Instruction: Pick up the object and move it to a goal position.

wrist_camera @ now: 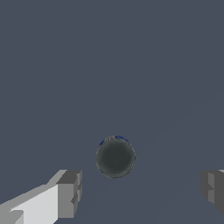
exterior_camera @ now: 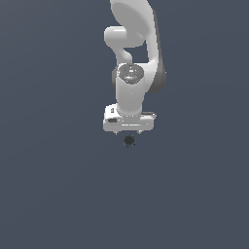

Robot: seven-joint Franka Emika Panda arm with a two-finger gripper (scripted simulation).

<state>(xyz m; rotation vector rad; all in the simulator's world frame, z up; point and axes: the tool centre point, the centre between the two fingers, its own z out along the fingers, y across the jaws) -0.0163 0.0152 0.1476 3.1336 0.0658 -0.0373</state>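
The object (exterior_camera: 129, 141) is a tiny round black thing with a faint bluish glint, sitting just below the white gripper (exterior_camera: 128, 132) in the exterior view. In the wrist view the object (wrist_camera: 115, 157) is a dark disc with a blue edge, lying on the grey floor ahead of the gap between the two fingers. The gripper (wrist_camera: 142, 188) is open, its grey fingertips (wrist_camera: 70, 192) set wide apart with nothing between them. The fingers are barely visible under the hand in the exterior view.
The white arm (exterior_camera: 133, 53) rises from the hand toward the upper edge of the exterior view. A plain dark grey-blue floor (exterior_camera: 48, 185) spreads all around with no other objects in sight.
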